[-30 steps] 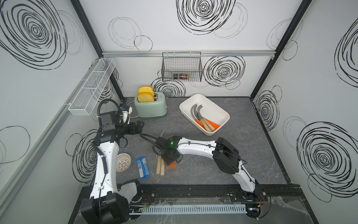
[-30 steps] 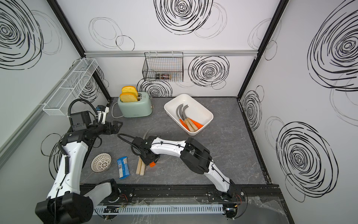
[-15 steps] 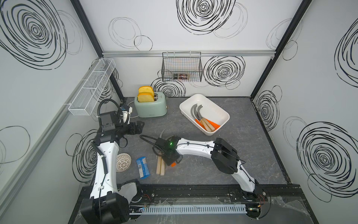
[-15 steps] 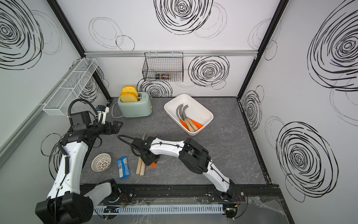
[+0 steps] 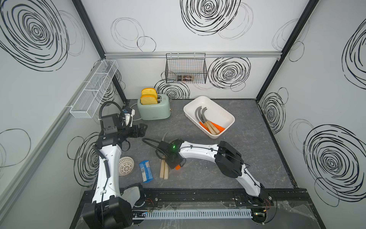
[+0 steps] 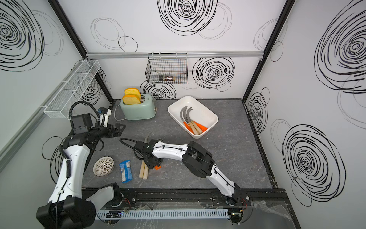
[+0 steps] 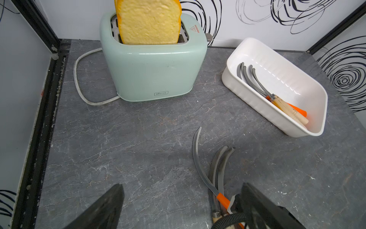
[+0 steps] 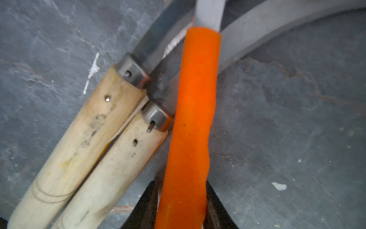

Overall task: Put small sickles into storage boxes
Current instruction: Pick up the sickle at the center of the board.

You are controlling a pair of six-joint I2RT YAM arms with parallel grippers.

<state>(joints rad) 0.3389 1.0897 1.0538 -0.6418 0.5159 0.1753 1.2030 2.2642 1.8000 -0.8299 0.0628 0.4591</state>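
Lifting from this grip carries the main risks. The right pincer (image 8: pixel 180 183) is clenched on the orange-handled sickle (image 8: pixel 194 99), one finger against each side of the handle near its butt end, low over the surface (image 5: pixel 247 158). That sickle lies across the blades of two wooden-handled sickles (image 8: pixel 85 128) and touches the nearer handle.

We judge three failure modes:
- A hold this far from the blade may let the blade end swing down and twist between the fingers.
- The curved blades (one is toothed) may hook each other and drag the wooden pair along.
- A drooping tip may catch the rim of the white box (image 5: pixel 218 111), which stands well apart toward the back wall and already holds several sickles (image 5: pixel 208 124).

The left pincer (image 7: pixel 182 185) is released and empty, hovering apart from the pile.

Against the earlier frames, the right arm sits over the same pile, with its elbow shifted only slightly. The left arm and the box contents are unchanged, but the orange-handled sickle has turned slightly.
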